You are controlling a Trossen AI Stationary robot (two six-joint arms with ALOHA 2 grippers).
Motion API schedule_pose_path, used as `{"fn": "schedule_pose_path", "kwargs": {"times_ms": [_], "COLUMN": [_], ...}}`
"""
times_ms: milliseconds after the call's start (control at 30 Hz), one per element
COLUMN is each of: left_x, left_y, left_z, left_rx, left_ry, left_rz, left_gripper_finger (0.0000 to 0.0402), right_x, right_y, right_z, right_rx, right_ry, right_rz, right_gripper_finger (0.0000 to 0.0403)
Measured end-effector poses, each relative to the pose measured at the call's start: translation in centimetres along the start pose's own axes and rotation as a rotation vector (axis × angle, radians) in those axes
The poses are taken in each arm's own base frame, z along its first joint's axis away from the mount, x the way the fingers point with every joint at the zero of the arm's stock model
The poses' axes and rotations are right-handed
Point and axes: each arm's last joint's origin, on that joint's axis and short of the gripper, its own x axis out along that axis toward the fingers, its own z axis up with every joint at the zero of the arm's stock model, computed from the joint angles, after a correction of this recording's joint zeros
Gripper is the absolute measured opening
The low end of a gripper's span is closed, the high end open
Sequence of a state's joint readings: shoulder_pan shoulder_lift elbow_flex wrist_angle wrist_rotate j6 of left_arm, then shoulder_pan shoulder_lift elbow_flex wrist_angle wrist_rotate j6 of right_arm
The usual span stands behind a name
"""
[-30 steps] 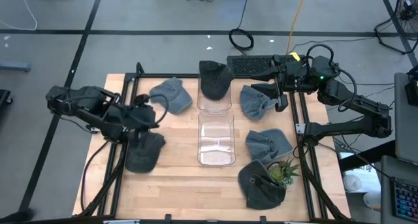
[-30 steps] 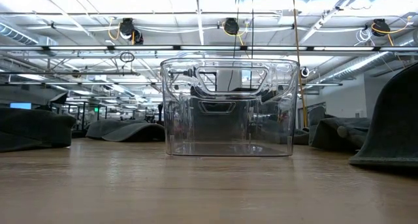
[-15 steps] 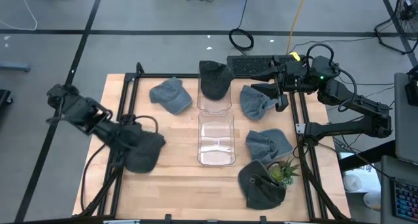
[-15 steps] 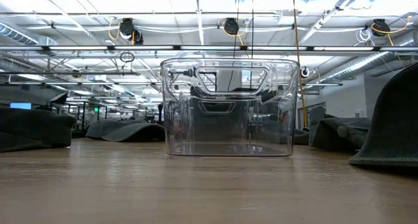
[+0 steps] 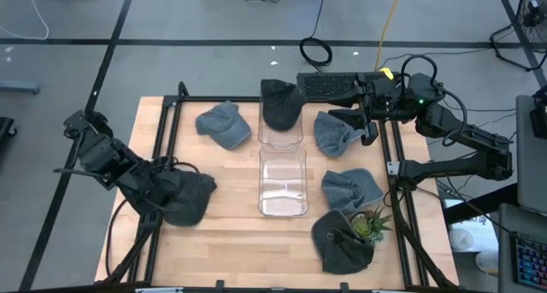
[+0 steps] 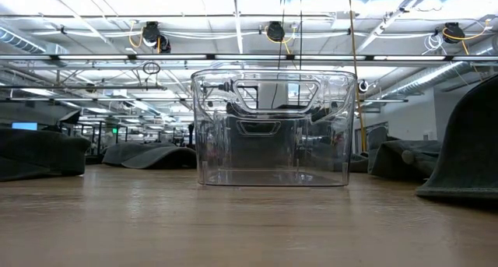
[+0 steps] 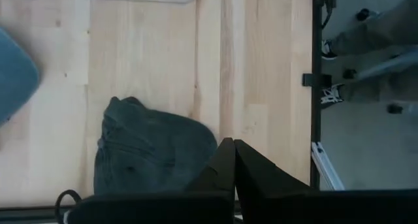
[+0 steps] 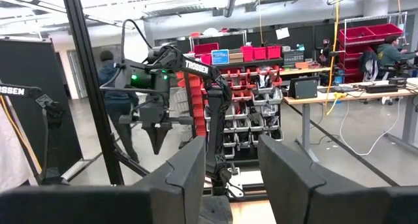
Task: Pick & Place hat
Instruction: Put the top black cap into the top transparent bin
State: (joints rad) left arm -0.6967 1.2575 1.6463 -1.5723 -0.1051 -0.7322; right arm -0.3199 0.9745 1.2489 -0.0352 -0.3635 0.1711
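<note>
A dark hat (image 5: 195,201) (image 7: 150,155) lies flat on the wooden table near its left edge. My left gripper (image 5: 177,189) (image 7: 230,145) hangs shut above the hat's near edge and points steeply down; I see no touch. My right gripper (image 5: 338,106) (image 8: 232,162) is held high over the table's far edge. It points level toward the left, open, with nothing between its fingers. Another dark hat (image 5: 280,102) is draped over the far rim of a clear bin (image 5: 280,132). Neither gripper shows in the low view.
A second clear bin (image 5: 282,182) (image 6: 272,131) stands mid-table. A blue-grey cap (image 5: 220,124) lies far left, and two blue-grey hats (image 5: 335,132) (image 5: 350,189) lie right. A dark hat (image 5: 340,243) and a small plant (image 5: 372,225) sit near right. Black frame rails (image 5: 162,139) border the table.
My left arm has swung toward the table's near edge, and its wrist has rolled. It has carried the shut gripper from between the blue-grey cap and the dark hat to above the dark hat. The hats have stayed where they were.
</note>
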Motion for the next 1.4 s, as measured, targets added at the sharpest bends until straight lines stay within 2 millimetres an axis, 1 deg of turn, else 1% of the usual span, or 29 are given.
{"fn": "schedule_pose_path", "kwargs": {"times_ms": [100,200,300,433,667,833,933,1133,1400], "left_x": [0.5,2.1,3.5,4.5,5.2,5.5,5.8,6.5,8.3], "left_y": [0.3,1.0,2.1,3.9,7.1,8.6,9.3,11.0,13.7], "left_z": [0.2,0.3,0.1,-0.8,-2.9,-4.0,-4.3,-4.2,-4.8], "left_rx": [0.012,0.048,0.053,0.068,0.101,0.144,0.167,0.213,0.251], "left_ry": [0.007,0.053,0.095,0.134,0.161,0.169,0.181,0.227,0.348], "left_rz": [0.019,0.072,0.117,0.158,0.179,0.190,0.201,0.242,0.257], "left_gripper_finger": [0.0000,0.0000,0.0000,0.0000,0.0000,0.0000,0.0000,0.0000,0.0000], "right_x": [0.0,0.0,0.0,0.0,0.0,0.0,0.0,0.0,0.0], "right_y": [0.0,0.0,0.0,0.0,0.0,0.0,0.0,0.0,0.0], "right_z": [0.0,0.0,0.0,0.0,0.0,0.0,0.0,0.0,0.0], "right_rx": [0.000,0.000,0.000,0.000,0.000,0.000,0.000,0.000,0.000], "right_ry": [0.000,0.000,0.000,0.000,0.000,0.000,0.000,0.001,0.000], "right_rz": [0.000,0.000,0.000,0.000,0.000,0.000,0.000,0.000,0.000], "right_gripper_finger": [0.0128,0.0128,0.0128,0.0128,0.0128,0.0128,0.0128,0.0128,0.0128]}}
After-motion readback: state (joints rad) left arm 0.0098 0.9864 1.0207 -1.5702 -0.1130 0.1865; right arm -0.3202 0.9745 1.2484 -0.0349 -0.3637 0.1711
